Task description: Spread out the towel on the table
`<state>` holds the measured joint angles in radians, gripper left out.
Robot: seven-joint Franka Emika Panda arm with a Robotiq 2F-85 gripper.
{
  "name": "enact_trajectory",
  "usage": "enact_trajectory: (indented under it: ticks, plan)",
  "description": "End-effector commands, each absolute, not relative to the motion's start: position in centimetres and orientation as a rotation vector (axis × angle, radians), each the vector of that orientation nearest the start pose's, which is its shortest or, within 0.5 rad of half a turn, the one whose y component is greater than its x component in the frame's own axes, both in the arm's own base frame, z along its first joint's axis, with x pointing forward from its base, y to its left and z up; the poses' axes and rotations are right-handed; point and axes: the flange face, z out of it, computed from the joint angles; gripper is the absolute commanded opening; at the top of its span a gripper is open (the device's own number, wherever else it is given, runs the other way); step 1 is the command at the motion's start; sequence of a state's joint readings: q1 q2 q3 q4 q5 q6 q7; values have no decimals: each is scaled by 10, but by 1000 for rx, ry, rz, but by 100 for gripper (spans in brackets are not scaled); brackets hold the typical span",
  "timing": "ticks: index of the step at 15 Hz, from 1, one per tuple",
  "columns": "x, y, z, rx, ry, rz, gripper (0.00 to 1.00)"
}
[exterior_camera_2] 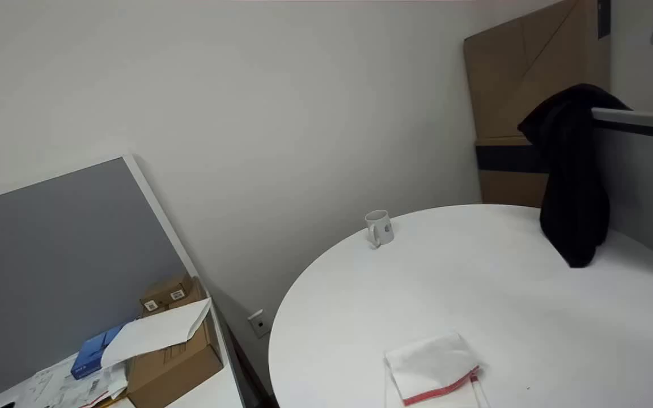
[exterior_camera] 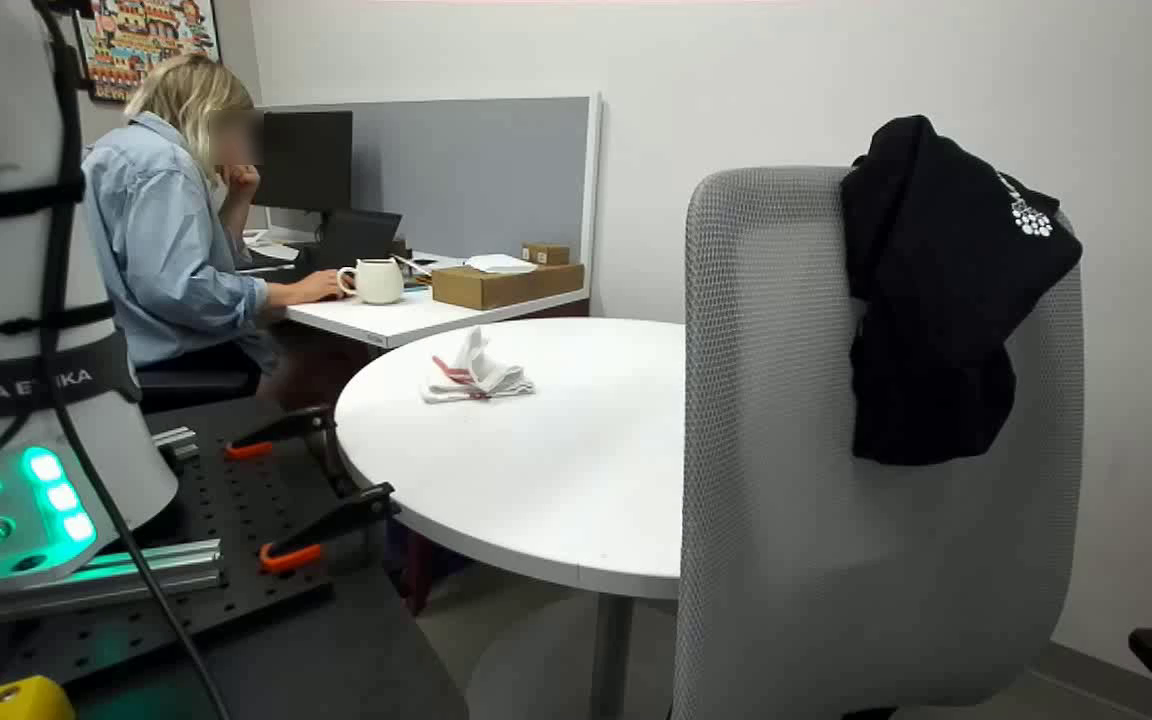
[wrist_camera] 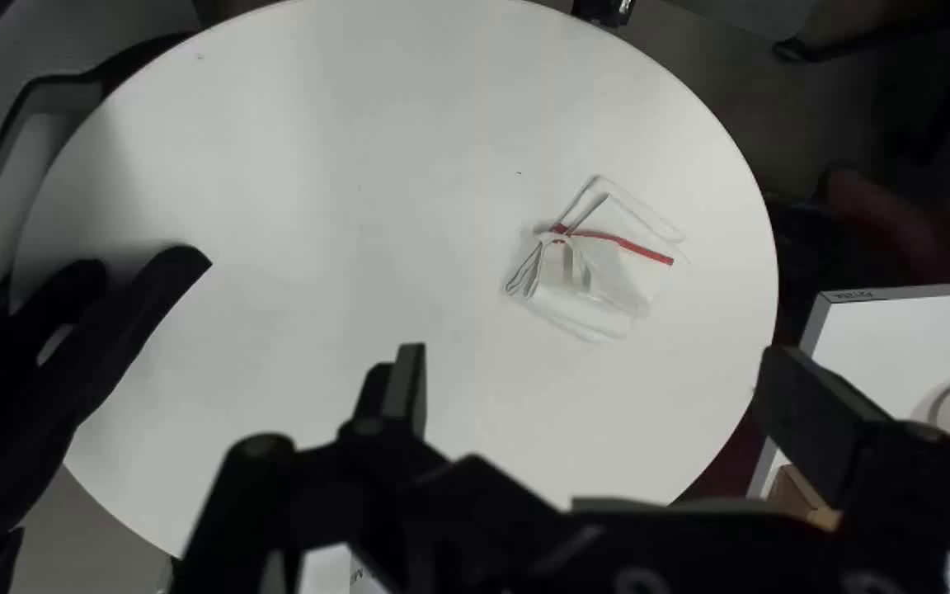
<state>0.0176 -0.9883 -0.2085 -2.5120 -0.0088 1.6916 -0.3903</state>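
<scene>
The towel, a thin white cloth with red edge stripes, lies folded and bunched on the round white table. It shows in both exterior views (exterior_camera: 484,378) (exterior_camera_2: 431,365) and in the wrist view (wrist_camera: 607,276), where one part stands up in a raised fold. The table also shows in both exterior views (exterior_camera: 556,480) (exterior_camera_2: 462,289) and in the wrist view (wrist_camera: 318,165). My gripper (wrist_camera: 594,353) is open with nothing between its fingers. It is above the table, apart from the towel. The gripper is out of view in both exterior views.
A black garment (exterior_camera: 936,290) hangs over a grey mesh chair (exterior_camera: 776,480) at the table's edge. A white mug (exterior_camera_2: 380,228) stands near the table's rim. A person (exterior_camera: 166,220) sits at a desk (exterior_camera: 386,325) with a cardboard box (exterior_camera: 506,288), close beside the table.
</scene>
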Motion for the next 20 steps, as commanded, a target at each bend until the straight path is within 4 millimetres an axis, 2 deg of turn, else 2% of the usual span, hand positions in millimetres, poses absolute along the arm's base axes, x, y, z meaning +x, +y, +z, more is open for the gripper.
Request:
enact_trajectory:
  ticks: [1, 3, 5, 7, 10, 12, 14, 16, 20]
  plan:
    - [263, -70, 580, -2977, -417, -290, 100]
    - [263, -70, 580, -2977, -417, -290, 100]
    - [276, -71, 581, -2999, -496, -302, 100]
    - [301, -63, 584, -2983, -624, -320, 100]
    - [346, -38, 584, -2939, -873, -400, 100]
    - [373, -21, 577, -2890, -1030, -416, 100]
    - [398, -5, 563, -2843, -1142, -381, 100]
    - [419, 7, 540, -2811, -1247, -307, 100]
    - [455, 10, 484, -2796, -1339, -209, 100]
